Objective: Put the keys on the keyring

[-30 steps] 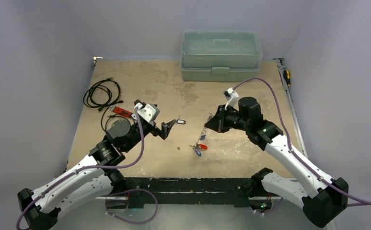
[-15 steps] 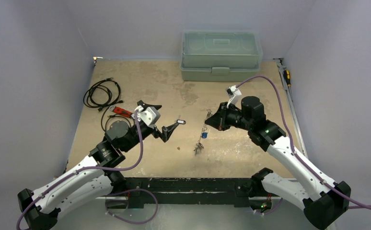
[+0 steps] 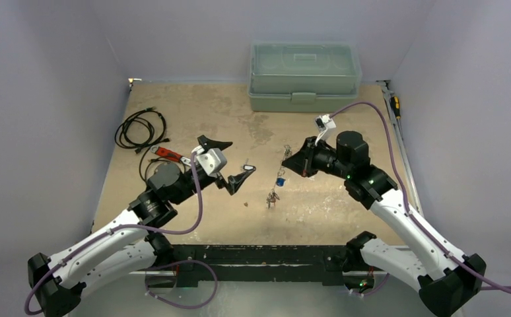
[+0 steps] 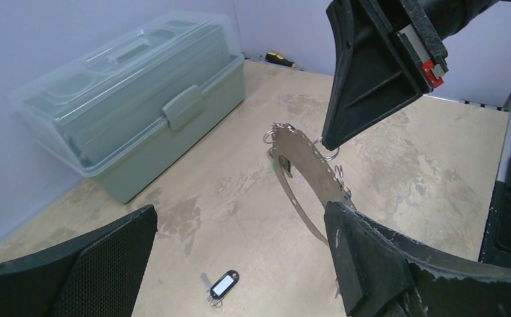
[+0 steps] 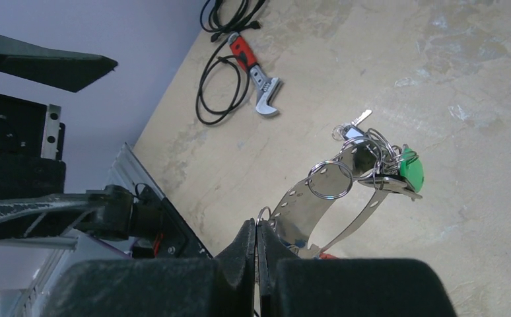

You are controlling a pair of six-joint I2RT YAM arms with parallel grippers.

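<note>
Over the scuffed tan tabletop (image 3: 193, 112), the right gripper (image 5: 256, 228) is pressed tight on the thin grey metal keyring (image 5: 299, 203), holding it up. The left gripper (image 3: 232, 160) faces it, spread wide and empty. A bunch of silvery keys (image 5: 381, 165), one green-headed, already hangs on the loop. One small black-tagged key (image 4: 223, 285) lies loose on the table, and that looks like what's left.

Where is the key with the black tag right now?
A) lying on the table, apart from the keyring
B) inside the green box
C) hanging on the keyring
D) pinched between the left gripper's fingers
A: the key with the black tag lies flat on the table below the open left gripper, while the right gripper holds the keyring up, apart from it.
</note>
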